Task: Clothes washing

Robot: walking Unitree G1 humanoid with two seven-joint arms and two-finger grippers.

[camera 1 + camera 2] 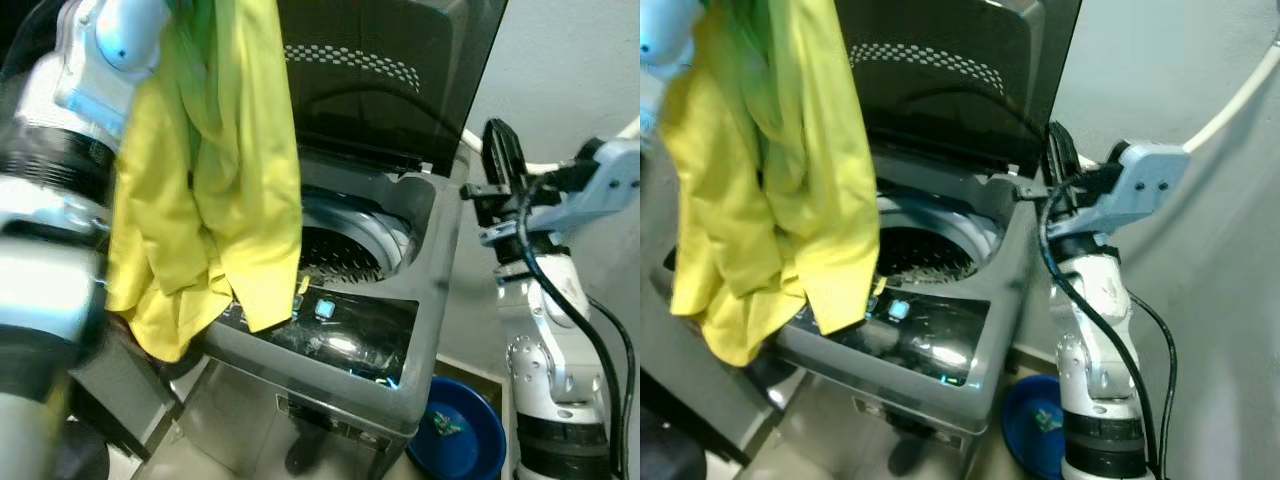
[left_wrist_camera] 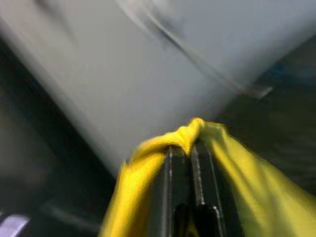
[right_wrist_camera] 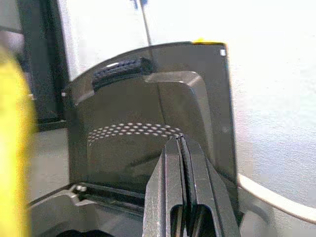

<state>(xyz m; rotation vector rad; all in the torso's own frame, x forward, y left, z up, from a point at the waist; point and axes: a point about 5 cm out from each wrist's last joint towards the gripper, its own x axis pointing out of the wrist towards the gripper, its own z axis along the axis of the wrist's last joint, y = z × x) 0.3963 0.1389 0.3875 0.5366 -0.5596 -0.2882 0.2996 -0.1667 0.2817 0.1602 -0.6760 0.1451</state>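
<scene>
A yellow garment [image 1: 215, 190] hangs from high on my left, draping over the front left of the grey top-load washing machine [image 1: 425, 290]. In the left wrist view my left gripper [image 2: 188, 148] is shut on a bunched fold of that yellow garment [image 2: 148, 163]. The washer's dark lid [image 1: 390, 70] stands open, and the round drum [image 1: 340, 250] shows beneath. My right gripper [image 1: 500, 150] is raised beside the machine's right edge, its fingers [image 3: 181, 158] pressed together with nothing between them, pointing at the open lid [image 3: 148, 113].
A blue basin [image 1: 462, 430] sits on the floor at the washer's right front corner. A white hose [image 1: 1240, 95] runs along the grey wall on the right. The lit control panel [image 1: 330, 320] spans the washer's front.
</scene>
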